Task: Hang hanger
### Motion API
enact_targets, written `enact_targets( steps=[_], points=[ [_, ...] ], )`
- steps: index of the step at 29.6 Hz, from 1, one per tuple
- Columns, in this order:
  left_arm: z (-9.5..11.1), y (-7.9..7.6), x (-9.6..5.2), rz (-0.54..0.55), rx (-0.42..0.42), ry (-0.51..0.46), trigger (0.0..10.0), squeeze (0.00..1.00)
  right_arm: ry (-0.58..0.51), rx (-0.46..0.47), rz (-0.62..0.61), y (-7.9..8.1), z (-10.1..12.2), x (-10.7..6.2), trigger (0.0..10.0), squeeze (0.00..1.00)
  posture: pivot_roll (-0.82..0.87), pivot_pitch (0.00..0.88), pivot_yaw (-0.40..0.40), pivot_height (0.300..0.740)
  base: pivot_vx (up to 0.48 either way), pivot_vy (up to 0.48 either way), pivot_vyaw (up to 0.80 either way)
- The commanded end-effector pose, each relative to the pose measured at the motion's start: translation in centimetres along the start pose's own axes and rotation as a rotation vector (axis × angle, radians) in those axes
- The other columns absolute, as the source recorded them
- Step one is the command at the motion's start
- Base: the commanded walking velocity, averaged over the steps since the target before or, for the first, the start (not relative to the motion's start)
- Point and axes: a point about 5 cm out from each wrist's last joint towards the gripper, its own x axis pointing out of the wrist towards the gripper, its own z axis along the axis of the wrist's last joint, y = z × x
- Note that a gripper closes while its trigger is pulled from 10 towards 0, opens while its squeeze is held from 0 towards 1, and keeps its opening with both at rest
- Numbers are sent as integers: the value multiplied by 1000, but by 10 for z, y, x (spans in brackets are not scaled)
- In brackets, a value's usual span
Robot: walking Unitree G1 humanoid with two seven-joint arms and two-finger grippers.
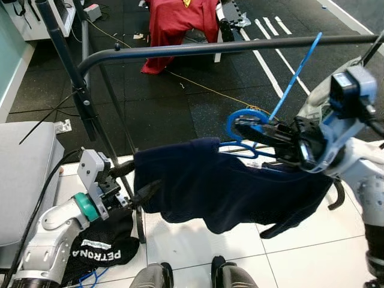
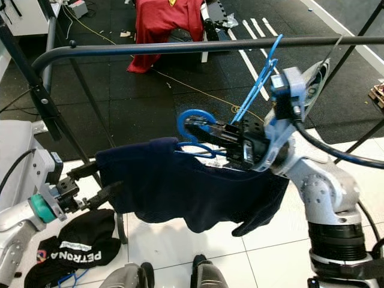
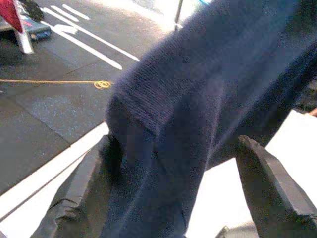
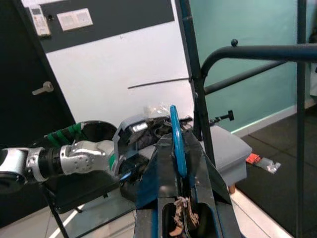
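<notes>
We see the right gripper [image 2: 195, 127] clamped on the blue hanger [image 2: 192, 129], just below the rail [image 1: 228, 47]. A navy sweater [image 1: 222, 189] hangs from it (sagging low), its edge between the spread fingers of the left gripper [image 1: 133, 183].

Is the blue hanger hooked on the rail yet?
Not yet. The blue hanger sits below the rail, held in the right pincer.

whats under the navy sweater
White floor tiles lie below the navy sweater, with a black Petronas garment beside the rack's foot. The blue hanger runs inside it, held by the right gripper; its arms are covered.
</notes>
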Motion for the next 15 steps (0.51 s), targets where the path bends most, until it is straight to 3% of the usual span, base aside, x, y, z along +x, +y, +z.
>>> enact_targets(
  steps=[1, 15],
  points=[
    [0, -2, -5, -21, -6, 19, 10000, 1000, -29, -28, 19, 1, 6, 3, 0, 0, 4, 150, 41, 740, 0, 0, 0],
    [2, -15, -14, -69, -27, 49, 10000, 1000, -49, 7, 54, 4, 2, 10, 0, 0, -3, 168, 17, 740, 0, 0, 0]
  ],
)
